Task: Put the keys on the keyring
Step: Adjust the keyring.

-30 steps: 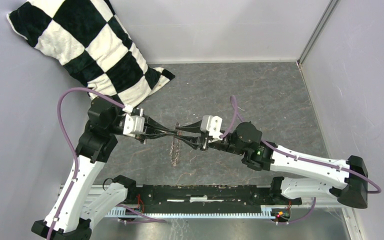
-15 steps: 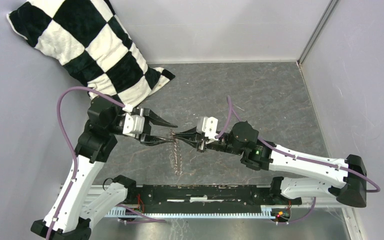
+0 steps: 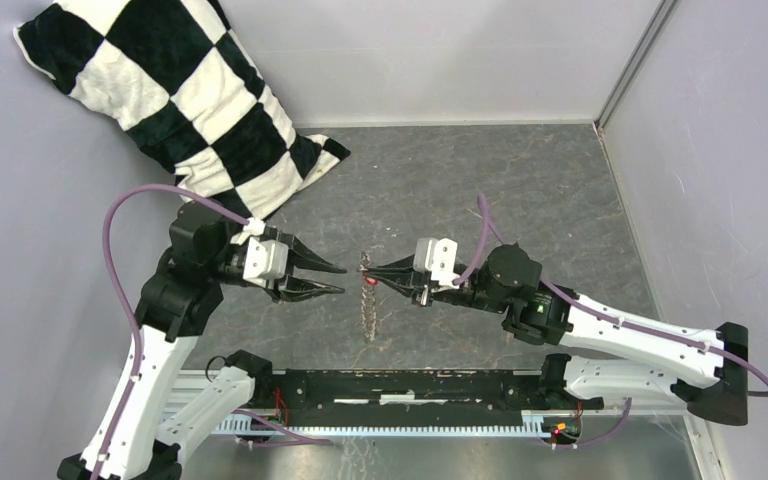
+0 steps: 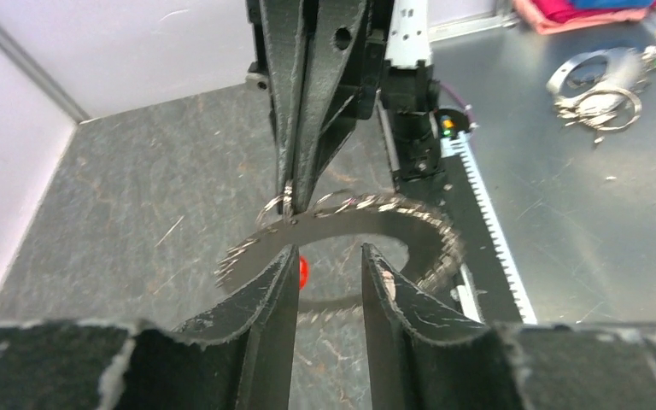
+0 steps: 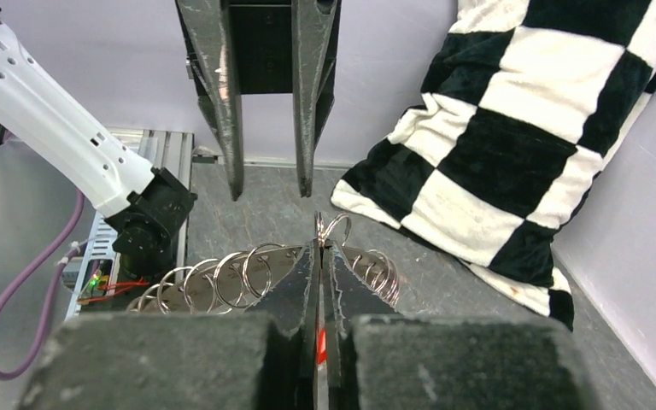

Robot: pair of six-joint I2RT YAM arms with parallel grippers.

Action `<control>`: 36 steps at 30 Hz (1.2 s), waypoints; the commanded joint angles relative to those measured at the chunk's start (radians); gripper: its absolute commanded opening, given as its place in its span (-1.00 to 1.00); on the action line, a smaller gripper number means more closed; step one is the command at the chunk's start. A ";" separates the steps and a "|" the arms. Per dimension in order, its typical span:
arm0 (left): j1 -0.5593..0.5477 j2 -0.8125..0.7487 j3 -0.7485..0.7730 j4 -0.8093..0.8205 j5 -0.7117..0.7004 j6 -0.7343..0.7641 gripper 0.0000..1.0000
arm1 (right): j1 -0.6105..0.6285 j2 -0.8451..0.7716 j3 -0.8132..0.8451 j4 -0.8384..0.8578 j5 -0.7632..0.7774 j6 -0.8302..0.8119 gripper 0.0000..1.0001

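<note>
The right gripper (image 3: 370, 268) is clenched on one ring of the keyring (image 3: 368, 305), which dangles mid-table. The left gripper (image 3: 344, 280) stands released, just left of it. So thin a pinch may slip, dropping the dangling hoop. No key shows.

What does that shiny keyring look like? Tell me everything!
The keyring is a flat grey hoop edged with many small silvery metal rings, with a red tag. The right end effector pinches a ring, holding it up off the grey table. The open left end effector is close but not touching.
</note>
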 commanded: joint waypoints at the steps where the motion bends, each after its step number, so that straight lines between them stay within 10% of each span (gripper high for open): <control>1: -0.002 -0.029 -0.044 0.102 -0.105 -0.021 -0.24 | 0.002 -0.004 0.047 0.012 -0.024 -0.028 -0.96; 9: -0.002 -0.023 -0.085 0.157 -0.012 -0.095 -0.61 | 0.003 0.006 0.030 0.070 -0.081 -0.010 -0.96; 28: -0.004 -0.009 -0.080 0.126 0.026 -0.083 -0.51 | 0.003 0.066 0.037 0.168 -0.120 0.029 -0.94; 36: -0.003 -0.002 -0.066 0.152 -0.054 -0.070 -0.95 | 0.004 0.071 0.035 0.159 -0.159 0.053 -0.50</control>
